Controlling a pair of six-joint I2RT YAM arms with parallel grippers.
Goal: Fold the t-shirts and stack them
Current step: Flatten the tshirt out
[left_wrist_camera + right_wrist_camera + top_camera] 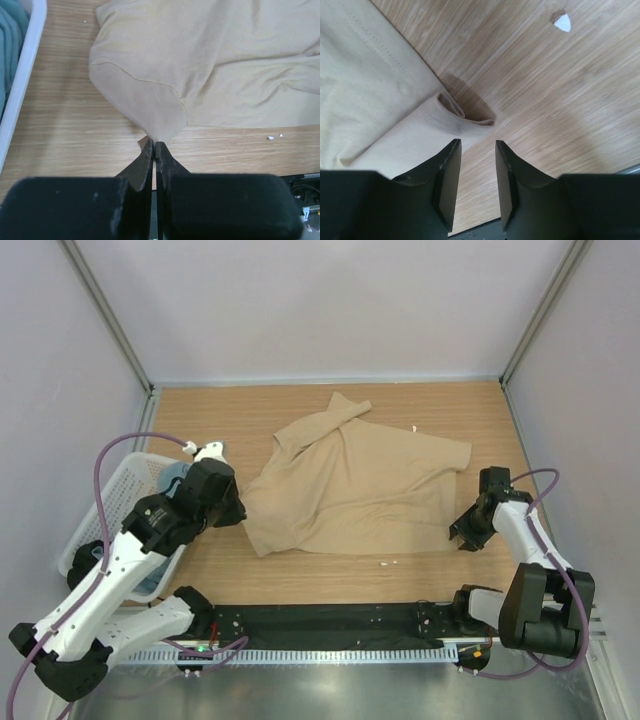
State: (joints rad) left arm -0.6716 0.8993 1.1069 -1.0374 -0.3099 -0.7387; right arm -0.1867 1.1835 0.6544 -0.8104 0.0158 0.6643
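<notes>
Left gripper [155, 146] is pinched closed on 1 corner of the tan t-shirt [350, 485], spread on the table [250, 410]. Right gripper [477, 150] stands parted, empty, above another corner. Grey-blue t-shirt [7, 40] lies in the white basket [30, 50] at left.

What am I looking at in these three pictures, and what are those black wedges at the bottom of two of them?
Two robot arms work at a wooden table. One picture looks down from above. The other two come from a camera on each wrist, so the black wedges belong to that arm. A tan t-shirt lies loosely spread on the table. The left fingers are shut, pinching its edge. The right fingers are open by another corner, holding nothing. A white basket at the left holds a grey-blue shirt.
</notes>
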